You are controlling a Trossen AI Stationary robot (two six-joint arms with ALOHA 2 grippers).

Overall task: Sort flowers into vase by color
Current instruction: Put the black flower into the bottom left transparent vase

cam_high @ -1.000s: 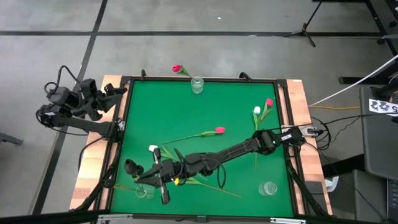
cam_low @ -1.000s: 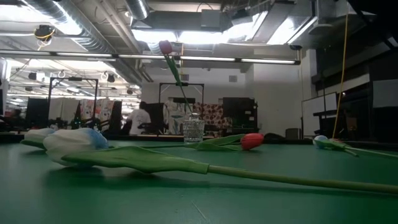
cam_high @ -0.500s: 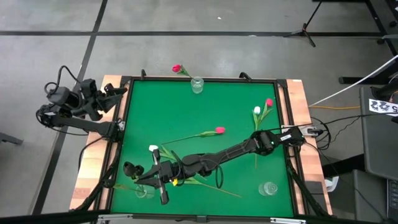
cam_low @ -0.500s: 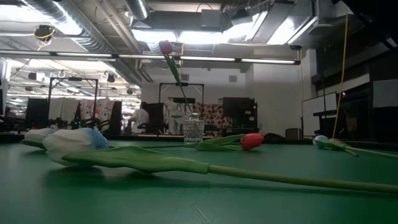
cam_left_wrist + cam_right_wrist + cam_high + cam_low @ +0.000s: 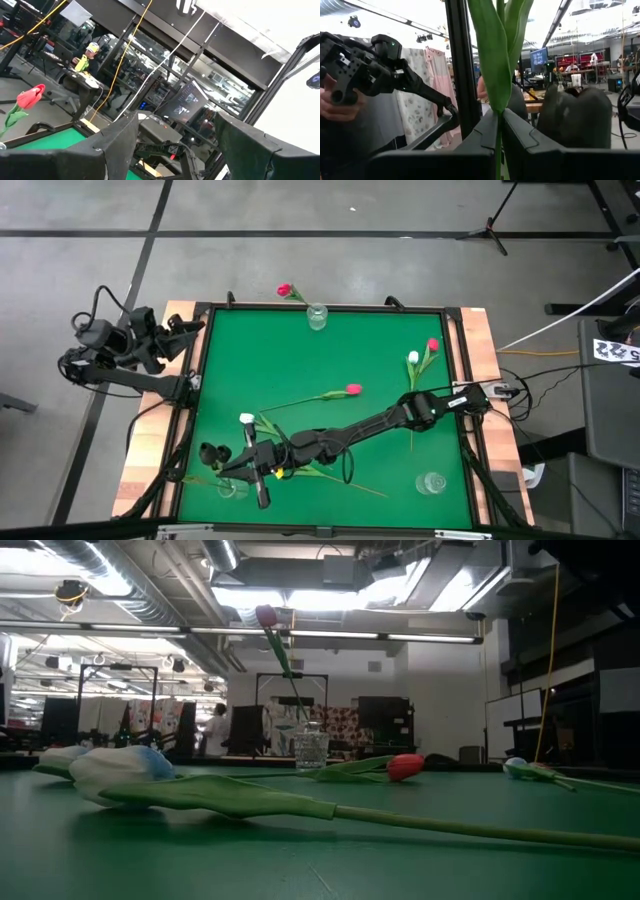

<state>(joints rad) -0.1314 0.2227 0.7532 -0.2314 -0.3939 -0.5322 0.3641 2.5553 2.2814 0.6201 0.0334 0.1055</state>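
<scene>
Green felt covers the table (image 5: pixel 300 360), which sits on a grey floor within a wooden frame. At the table's near-left corner the right gripper (image 5: pixel 236 468) is clamped on a tulip stem (image 5: pixel 496 65), whose green leaves rise straight up between the closed fingers (image 5: pixel 479 132) in the right wrist view; a dark flower head (image 5: pixel 209 451) shows just beside it, above a small glass vase (image 5: pixel 230 488). More flowers lie loose on the felt: a white tulip (image 5: pixel 246 419) beside the right arm, a pink-red tulip (image 5: pixel 352 389) near the centre, and a white (image 5: pixel 413 357) and a red (image 5: pixel 432 345) head together near the right edge. Another red tulip (image 5: pixel 284 289) stands in a glass vase (image 5: pixel 317 316) at the far edge. An empty glass vase (image 5: pixel 432 482) stands at the near right. The left gripper (image 5: pixel 175 142) waits off the table's far-left corner, jaws wide apart and holding nothing.
</scene>
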